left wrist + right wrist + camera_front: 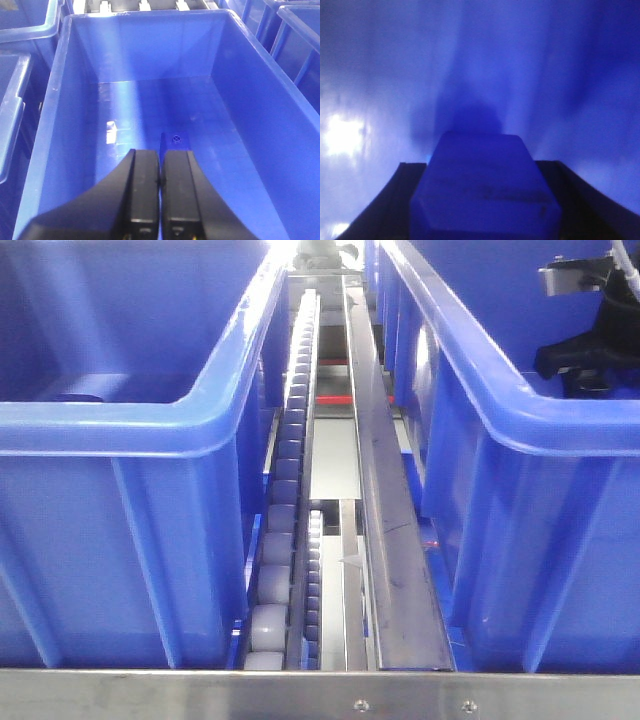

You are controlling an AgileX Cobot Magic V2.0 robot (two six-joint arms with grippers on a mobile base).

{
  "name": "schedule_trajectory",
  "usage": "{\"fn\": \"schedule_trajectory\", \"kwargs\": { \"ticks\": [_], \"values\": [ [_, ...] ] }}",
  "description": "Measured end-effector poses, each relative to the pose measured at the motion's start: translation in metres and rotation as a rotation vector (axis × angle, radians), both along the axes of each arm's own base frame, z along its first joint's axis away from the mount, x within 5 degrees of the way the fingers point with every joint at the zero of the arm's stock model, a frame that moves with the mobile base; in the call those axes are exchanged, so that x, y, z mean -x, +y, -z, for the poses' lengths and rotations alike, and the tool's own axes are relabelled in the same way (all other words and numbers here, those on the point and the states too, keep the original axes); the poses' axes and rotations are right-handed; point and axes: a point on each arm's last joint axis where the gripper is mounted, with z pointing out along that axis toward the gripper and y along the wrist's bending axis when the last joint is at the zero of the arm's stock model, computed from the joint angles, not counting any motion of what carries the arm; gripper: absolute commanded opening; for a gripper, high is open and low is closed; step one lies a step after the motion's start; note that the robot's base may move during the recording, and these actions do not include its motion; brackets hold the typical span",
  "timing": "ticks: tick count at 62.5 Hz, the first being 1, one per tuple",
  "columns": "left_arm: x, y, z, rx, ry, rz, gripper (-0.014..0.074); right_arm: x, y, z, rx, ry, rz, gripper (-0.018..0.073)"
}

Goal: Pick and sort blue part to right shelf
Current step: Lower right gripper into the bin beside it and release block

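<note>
Item: blue part [482, 187], a small rectangular block of moulded plastic, pinched between the dark jaws of the right gripper [482, 200] and filling the lower middle of the right wrist view; around it only blurred blue wall and a glare patch, so it appears to hang inside a bin, though which one cannot be told from that view. In the front view the dark body of the right arm [590, 350] shows over the right-hand blue bin [520, 540]. Left gripper [160, 195]: jaws pressed together, with a thin blue piece [172, 142] showing just ahead of the tips; whether they grip it or it lies on the floor of the left bin [70, 150] cannot be told. Right shelf [385, 530]: the right-hand blue bin, with a steel guide rail and a row of small rollers [285, 510] running between the two bins. Handling, by judgement: the part looks light, rigid and smooth-faced, so likely somewhat slippery against hard pads; not fragile. Best hold is across its two flat long sides near mid-length, as now, with steady squeeze to stop it pivoting or sliding out.
</note>
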Motion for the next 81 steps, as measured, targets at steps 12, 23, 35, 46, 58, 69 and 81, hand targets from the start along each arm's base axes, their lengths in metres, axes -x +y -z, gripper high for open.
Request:
{"fn": "schedule_trajectory", "kwargs": {
  "ticks": [12, 23, 35, 46, 58, 69, 81],
  "values": [
    [0.0, 0.0, 0.0, 0.002, 0.001, 0.001, 0.0135, -0.001, 0.0, 0.003, 0.001, 0.008, 0.0, 0.0453],
    [0.0, 0.0, 0.0, 0.002, 0.001, 0.001, 0.0135, -0.001, 0.0, 0.001, 0.001, 0.002, -0.001, 0.0596],
    [0.0, 0.0, 0.0, 0.003, 0.001, 0.001, 0.0135, 0.008, -0.001, -0.028, -0.006, -0.073, -0.001, 0.0496],
    [0.0, 0.0, 0.0, 0.003, 0.001, 0.001, 0.0136, 0.038, -0.004, -0.083, -0.019, -0.213, 0.0, 0.0202],
    [0.0, 0.0, 0.0, 0.003, 0.001, 0.001, 0.0136, 0.099, -0.009, -0.119, -0.03, -0.33, -0.001, 0.0036],
    [0.0, 0.0, 0.0, 0.003, 0.001, 0.001, 0.0135, 0.161, -0.015, -0.12, -0.039, -0.419, -0.005, 0.0036],
    [0.0, 0.0, 0.0, 0.003, 0.001, 0.001, 0.0135, 0.226, -0.02, -0.11, -0.052, -0.556, -0.01, 0.0036]
  ]
}}
